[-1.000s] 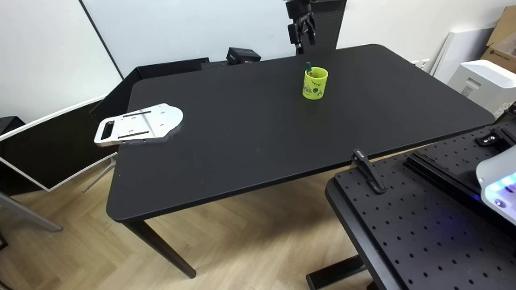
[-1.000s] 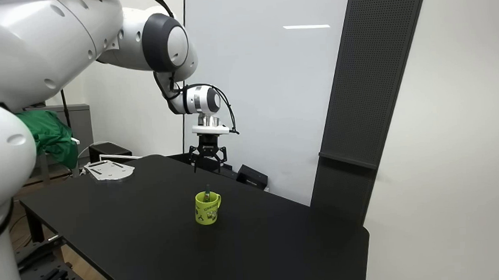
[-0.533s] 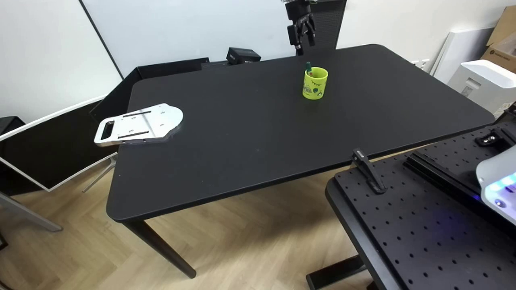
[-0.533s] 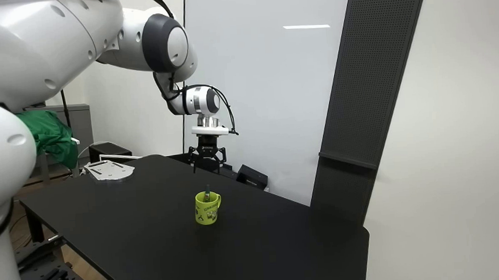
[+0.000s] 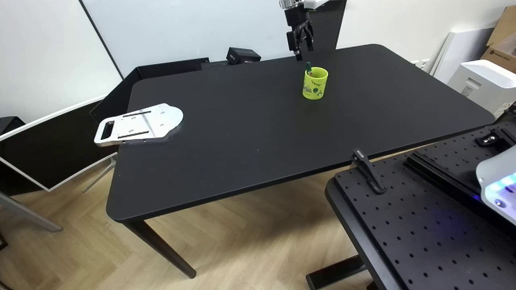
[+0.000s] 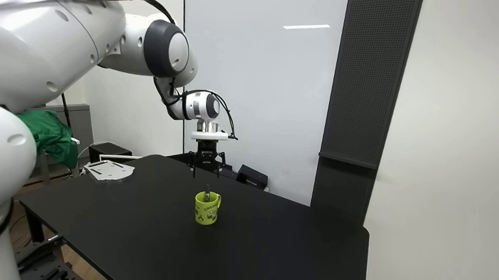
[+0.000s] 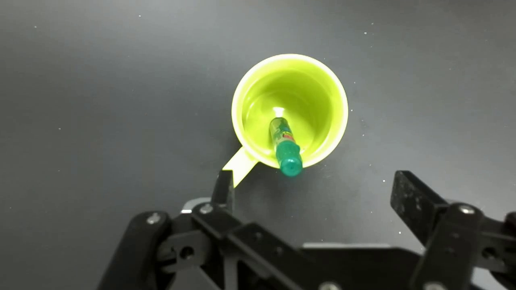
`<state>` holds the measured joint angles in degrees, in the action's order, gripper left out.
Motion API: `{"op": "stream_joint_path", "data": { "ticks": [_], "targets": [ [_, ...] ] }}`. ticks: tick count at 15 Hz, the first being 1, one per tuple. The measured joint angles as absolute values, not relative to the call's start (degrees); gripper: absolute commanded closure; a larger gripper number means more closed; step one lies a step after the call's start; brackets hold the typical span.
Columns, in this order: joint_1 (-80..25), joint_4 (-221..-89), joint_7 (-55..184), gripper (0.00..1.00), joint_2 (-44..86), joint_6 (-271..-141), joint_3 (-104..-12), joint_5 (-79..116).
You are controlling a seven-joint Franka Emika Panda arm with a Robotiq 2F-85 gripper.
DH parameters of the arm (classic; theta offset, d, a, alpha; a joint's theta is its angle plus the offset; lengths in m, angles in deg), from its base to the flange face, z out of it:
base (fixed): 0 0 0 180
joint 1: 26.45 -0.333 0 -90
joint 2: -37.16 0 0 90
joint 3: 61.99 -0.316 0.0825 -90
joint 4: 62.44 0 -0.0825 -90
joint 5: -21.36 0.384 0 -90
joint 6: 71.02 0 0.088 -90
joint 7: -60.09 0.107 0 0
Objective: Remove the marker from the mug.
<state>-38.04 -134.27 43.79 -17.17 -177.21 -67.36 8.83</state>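
Note:
The yellow-green mug (image 5: 315,88) stands upright on the black table in both exterior views (image 6: 206,213). The marker (image 5: 308,67), dark green, leans inside it with its capped end above the rim; it shows too in an exterior view (image 6: 207,192). In the wrist view the marker (image 7: 288,152) leans over the near rim of the mug (image 7: 320,94), and the handle points lower left. My gripper (image 7: 315,187) is open and empty, its fingers wide apart on either side of the marker's line. In both exterior views the gripper (image 5: 304,52) hangs above the mug, apart from it (image 6: 206,174).
A flat white plate with slots (image 5: 141,123) lies at one edge of the black table (image 5: 225,161). A perforated black bench (image 5: 427,213) stands beside the table. A black box (image 6: 251,177) sits beyond the table edge near the white wall panel.
The gripper has come down a little, mostly in the last half second. It stays open. The mug and marker have not moved.

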Motion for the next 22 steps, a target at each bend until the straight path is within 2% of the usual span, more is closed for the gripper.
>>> {"op": "stream_joint_path", "data": {
  "ticks": [3, 4, 5, 10, 11, 12, 13, 15, 19, 20, 22],
  "targets": [
    [-38.0, -134.3, 43.8, 0.00, -17.8, -177.2, -67.3, 8.8],
    [-38.0, -134.3, 43.8, 0.22, -18.0, -177.2, -67.3, 8.8],
    [-38.0, -134.3, 43.8, 0.25, -18.2, -177.2, -67.3, 8.8],
    [-38.0, -134.3, 43.7, 0.61, -18.6, -177.2, -67.3, 8.8],
    [-38.0, -134.3, 43.7, 0.19, -18.8, -177.2, -67.3, 8.8],
    [-38.0, -134.3, 43.7, 0.23, -18.9, -177.2, -67.3, 8.8],
    [-38.0, -134.3, 43.6, 0.73, -19.0, -177.2, -67.3, 8.8],
    [-38.0, -134.3, 43.6, 0.69, -19.3, -177.3, -67.3, 8.8],
    [-38.0, -134.3, 43.5, 0.98, -19.9, -177.4, -67.3, 8.8],
    [-38.0, -134.2, 43.5, 1.00, -20.0, -177.4, -67.3, 8.8],
    [-38.0, -134.1, 43.5, 0.95, -20.1, -177.4, -67.3, 8.8]
  ]
}}
